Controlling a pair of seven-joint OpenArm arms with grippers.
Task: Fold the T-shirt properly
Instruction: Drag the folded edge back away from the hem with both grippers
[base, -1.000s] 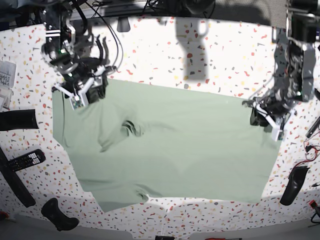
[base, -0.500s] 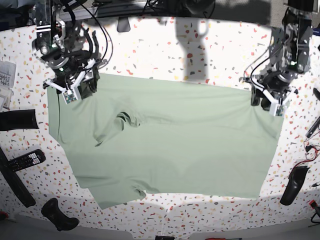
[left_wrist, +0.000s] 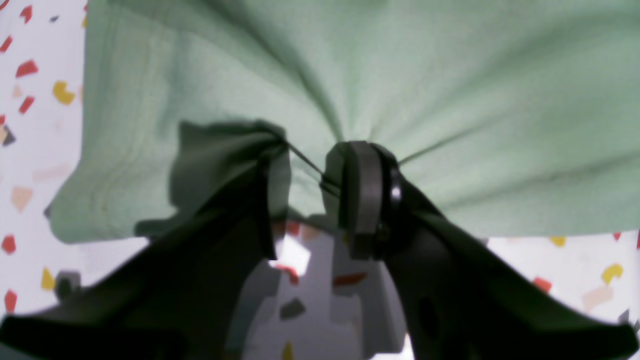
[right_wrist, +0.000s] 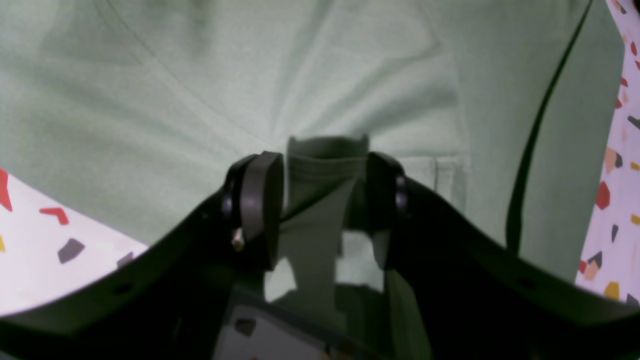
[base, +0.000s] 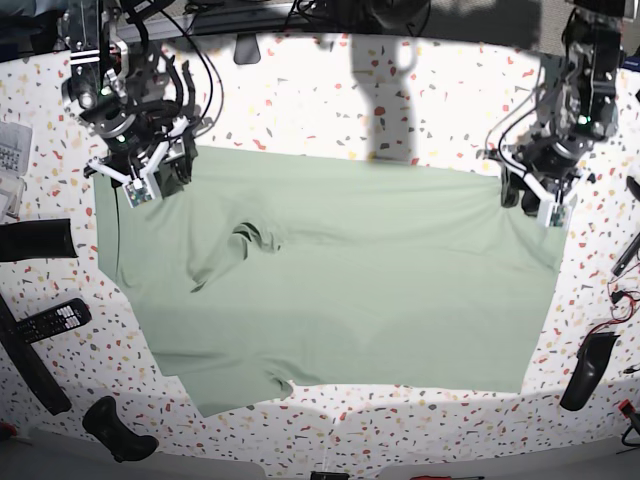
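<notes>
The pale mint-green T-shirt (base: 350, 290) lies spread over the speckled table (base: 330, 100), with a wrinkled bunch (base: 255, 240) left of its middle. My right gripper (base: 160, 178) is at the shirt's far left corner. In the right wrist view this gripper (right_wrist: 322, 185) is about half open, with a fold of the T-shirt (right_wrist: 200, 90) between its fingers. My left gripper (base: 530, 197) holds the far right corner. The left wrist view shows that gripper (left_wrist: 315, 175) partly open with cloth of the T-shirt (left_wrist: 450, 90) between its fingers, and creases fanning out from there.
A remote control (base: 52, 318) and long black objects (base: 35, 240) lie at the table's left edge, papers (base: 10, 150) farther back. A black handle (base: 115, 428) sits front left. A black tool (base: 587, 368) and cables (base: 625, 290) are at the right edge.
Both grippers have pulled the shirt's far edge toward the back of the table, drawing that edge straighter and the cloth flatter. Little has moved in the last half second.
</notes>
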